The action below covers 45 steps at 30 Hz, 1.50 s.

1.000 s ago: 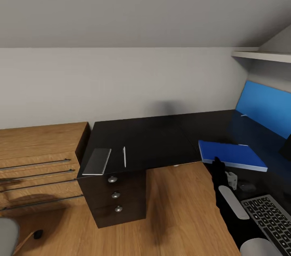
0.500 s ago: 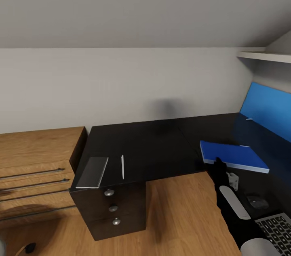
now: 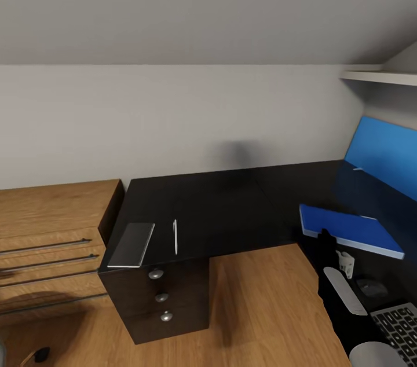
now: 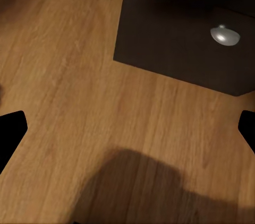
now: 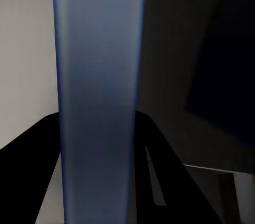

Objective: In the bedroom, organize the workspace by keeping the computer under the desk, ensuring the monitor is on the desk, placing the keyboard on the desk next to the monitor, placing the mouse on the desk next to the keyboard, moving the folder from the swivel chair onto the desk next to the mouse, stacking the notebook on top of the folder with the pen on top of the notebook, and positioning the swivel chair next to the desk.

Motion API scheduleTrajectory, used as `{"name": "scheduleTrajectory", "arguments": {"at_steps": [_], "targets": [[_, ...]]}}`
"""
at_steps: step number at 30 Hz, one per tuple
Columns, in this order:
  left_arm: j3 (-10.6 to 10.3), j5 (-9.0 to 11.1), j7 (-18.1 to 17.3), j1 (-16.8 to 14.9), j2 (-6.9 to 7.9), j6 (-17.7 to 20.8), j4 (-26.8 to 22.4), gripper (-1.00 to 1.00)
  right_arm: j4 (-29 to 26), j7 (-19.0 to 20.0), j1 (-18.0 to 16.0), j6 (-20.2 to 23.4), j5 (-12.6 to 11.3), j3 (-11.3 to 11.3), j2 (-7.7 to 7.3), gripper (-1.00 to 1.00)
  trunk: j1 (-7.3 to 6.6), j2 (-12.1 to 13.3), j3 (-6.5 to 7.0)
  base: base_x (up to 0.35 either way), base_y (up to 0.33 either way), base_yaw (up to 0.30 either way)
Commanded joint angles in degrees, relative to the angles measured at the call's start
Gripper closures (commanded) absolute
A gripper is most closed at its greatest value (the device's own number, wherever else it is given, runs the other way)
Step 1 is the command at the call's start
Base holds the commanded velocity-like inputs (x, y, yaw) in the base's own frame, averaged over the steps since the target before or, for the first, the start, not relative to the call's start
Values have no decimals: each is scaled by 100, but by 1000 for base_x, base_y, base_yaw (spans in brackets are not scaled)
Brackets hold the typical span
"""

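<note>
I use the glossy black L-shaped desk (image 3: pixel 231 205) as my landmark. The flat bright-blue folder (image 3: pixel 353 229) sits at the desk's right wing, tilted a little above the top, its near edge by my right gripper (image 3: pixel 326 239). In the right wrist view the folder (image 5: pixel 98 96) runs as a blue band straight between the dark fingers (image 5: pixel 32 149), so I judge that gripper clamped on its edge, carrying it flat to lay it beside the tiny black mouse (image 3: pixel 370 287), which lies on the desk just past the slim dark-grey keyboard (image 3: pixel 399 323).

At the desk's left end, above the dark drawer unit with round silver knobs (image 3: pixel 159 297), the small grey notebook (image 3: pixel 132 244) and thin white pen (image 3: pixel 175 237) lie side by side, apart, waiting to be stacked.

My left gripper (image 4: pixel 127 128) hangs over the wood floor by that drawer unit, its tips spread wide and holding nothing.
</note>
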Motion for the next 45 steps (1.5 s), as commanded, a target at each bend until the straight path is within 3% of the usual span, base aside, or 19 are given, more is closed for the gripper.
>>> {"name": "scheduleTrajectory", "arguments": {"at_steps": [1, 13, 35, 40, 45], "targets": [[27, 52, -43, -4, -5, -5, 1, -100, -7, -23, -3, -21, -18, 6, -5, 100, 22, -45, -24, 0, 0, 0], [15, 52, -48, -4, -5, -5, 1, -100, -15, -14, -3, -15, -31, 5, -7, 100, 286, -526, -239, 0, 0, 0], [-17, 16, -92, -4, -6, 4, 10, -100, -49, 7, -3, 63, 7, 57, -163, 100, 286, -526, -239, 45, 0, -50], [-17, 16, -87, -4, -13, 4, 17, -100, 3, -26, -3, 483, 17, 33, -302, 100, 286, -526, -239, 9, 0, 0], [-17, 16, -90, -4, -14, 4, 19, -100, 14, -9, -3, 602, 10, 11, -333, 100, 286, -526, -239, 0, 0, 0]]}}
